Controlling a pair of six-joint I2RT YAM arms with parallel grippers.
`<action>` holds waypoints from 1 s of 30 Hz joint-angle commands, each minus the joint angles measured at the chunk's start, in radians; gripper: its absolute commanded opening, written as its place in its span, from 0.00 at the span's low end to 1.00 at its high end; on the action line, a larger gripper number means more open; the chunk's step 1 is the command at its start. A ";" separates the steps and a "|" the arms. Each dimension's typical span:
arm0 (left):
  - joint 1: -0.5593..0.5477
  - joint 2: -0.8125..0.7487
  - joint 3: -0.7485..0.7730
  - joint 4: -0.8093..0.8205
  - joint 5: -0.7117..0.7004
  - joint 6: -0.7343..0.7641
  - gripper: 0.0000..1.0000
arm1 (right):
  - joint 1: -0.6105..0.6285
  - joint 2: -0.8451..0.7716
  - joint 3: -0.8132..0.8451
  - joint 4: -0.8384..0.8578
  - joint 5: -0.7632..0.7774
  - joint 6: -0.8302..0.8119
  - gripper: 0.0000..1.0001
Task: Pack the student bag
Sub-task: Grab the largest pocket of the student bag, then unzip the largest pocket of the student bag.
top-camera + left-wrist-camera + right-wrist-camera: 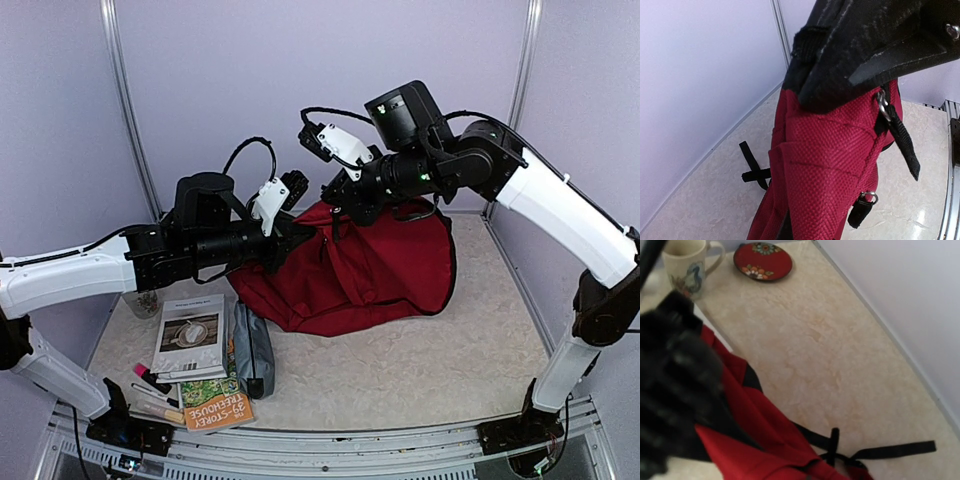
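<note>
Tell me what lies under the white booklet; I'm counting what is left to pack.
The white booklet rests on a green-and-orange book reading 39-Storey Treehouse, whose near end sticks out. The booklet covers the rest of it, so anything else beneath cannot be seen.

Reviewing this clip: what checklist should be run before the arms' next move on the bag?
1. Left pincer shut on the bag at its top edge: ok.
2. Right pincer shut at the bag's top, cloth actually caught: cannot tell, its wrist view is blurred.
3. Bag mouth open: cannot tell, the arms cover it.
4. Books and grey pouch lying outside the bag: ok.
5. Loose strap lying flat, away from both pincers: ok.
</note>
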 commanded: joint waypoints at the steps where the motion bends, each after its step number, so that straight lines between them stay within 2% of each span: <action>1: 0.002 -0.021 0.003 0.081 0.005 -0.014 0.00 | -0.002 -0.022 -0.017 0.026 0.025 0.019 0.00; 8: 0.010 -0.024 0.000 0.082 -0.005 -0.017 0.00 | -0.002 -0.153 -0.186 0.244 0.139 0.038 0.00; 14: 0.029 -0.033 0.000 0.087 0.008 -0.035 0.00 | -0.022 -0.340 -0.395 0.474 0.215 0.048 0.00; 18: 0.036 -0.045 -0.005 0.099 0.026 -0.037 0.00 | -0.094 -0.455 -0.520 0.552 0.207 0.088 0.00; 22: 0.051 -0.061 -0.020 0.132 0.077 -0.065 0.00 | -0.224 -0.543 -0.599 0.570 0.187 0.105 0.00; 26: 0.041 -0.061 -0.040 0.162 0.196 -0.073 0.00 | -0.311 -0.579 -0.589 0.589 0.104 0.092 0.00; 30: 0.009 -0.032 -0.054 0.161 0.362 -0.043 0.00 | -0.312 -0.486 -0.449 0.566 -0.031 0.036 0.00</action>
